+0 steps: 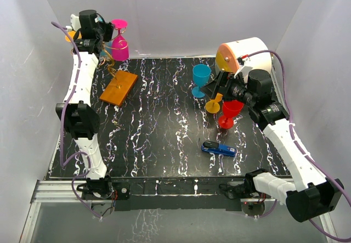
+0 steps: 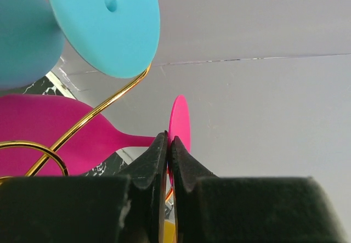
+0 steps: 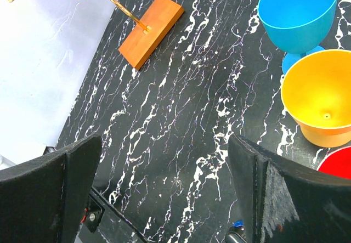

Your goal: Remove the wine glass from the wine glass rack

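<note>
Left wrist view: I saw left gripper point(image 2: 168, 142) pinched shut on pink wine glass point(image 2: 66, 139) foot — glass hung inverted on wine glass rack point(image 2: 98, 109), far-left of table. Right gripper point(image 3: 164, 151) wide open — empty.

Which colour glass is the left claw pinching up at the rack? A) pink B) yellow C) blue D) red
A: the left gripper is shut on the flat foot of the pink wine glass, beside the gold wire of the wine glass rack.
</note>
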